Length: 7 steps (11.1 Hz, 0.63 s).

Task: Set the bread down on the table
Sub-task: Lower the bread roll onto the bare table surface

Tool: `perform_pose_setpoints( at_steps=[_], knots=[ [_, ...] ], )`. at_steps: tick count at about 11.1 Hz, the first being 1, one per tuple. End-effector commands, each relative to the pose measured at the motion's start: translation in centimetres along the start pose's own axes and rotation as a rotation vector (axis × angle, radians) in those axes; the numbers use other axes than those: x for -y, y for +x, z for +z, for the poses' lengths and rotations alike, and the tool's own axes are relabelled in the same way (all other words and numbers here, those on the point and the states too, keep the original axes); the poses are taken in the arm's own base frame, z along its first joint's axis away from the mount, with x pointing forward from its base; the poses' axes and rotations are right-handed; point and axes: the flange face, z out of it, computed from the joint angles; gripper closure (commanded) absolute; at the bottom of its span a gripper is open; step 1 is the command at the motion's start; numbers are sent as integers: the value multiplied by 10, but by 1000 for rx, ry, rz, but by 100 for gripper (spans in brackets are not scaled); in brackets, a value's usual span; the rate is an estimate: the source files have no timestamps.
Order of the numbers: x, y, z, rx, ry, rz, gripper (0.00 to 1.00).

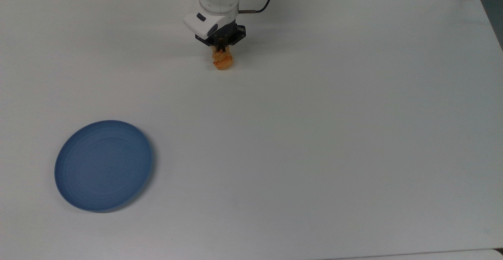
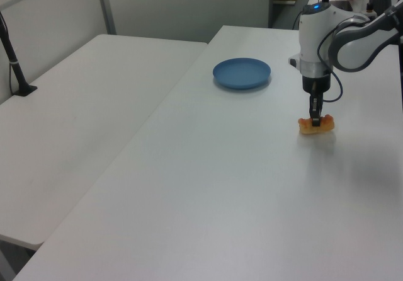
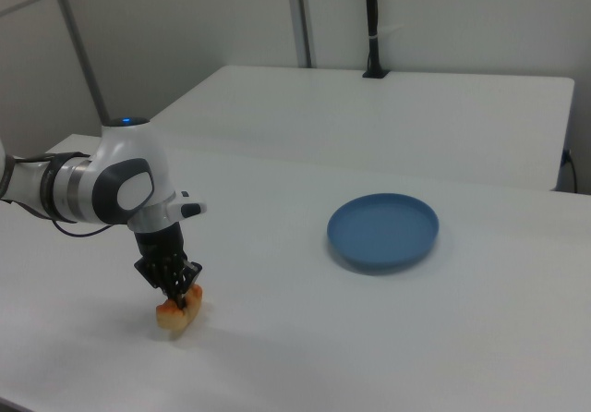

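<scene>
The bread [image 1: 222, 61] is gripped from above by the hand [image 1: 221, 50], fingers clamped on it, and it is seen low against the white surface [image 1: 314, 114], touching or just above it. The blue plate [image 1: 103, 165] is left well apart, toward the top view's lower left.

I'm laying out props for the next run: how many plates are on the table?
1. The plate lies bare on the table near the top view's lower left, far from the bread the claw grips.
</scene>
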Motion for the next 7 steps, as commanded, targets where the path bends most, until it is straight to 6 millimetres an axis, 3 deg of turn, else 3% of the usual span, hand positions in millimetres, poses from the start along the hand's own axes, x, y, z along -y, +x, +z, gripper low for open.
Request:
perform_pose_setpoints(
  at_steps=[1, 5, 6, 7],
  knots=[
    [7, -4, 7, -6, -21, 37, 68],
    [12, -5, -1, 37, -28, 65, 38],
    [17, -4, -11, 63, -31, 60, 26],
    [18, 0, -29, 75, -36, 58, 5]
  ],
)
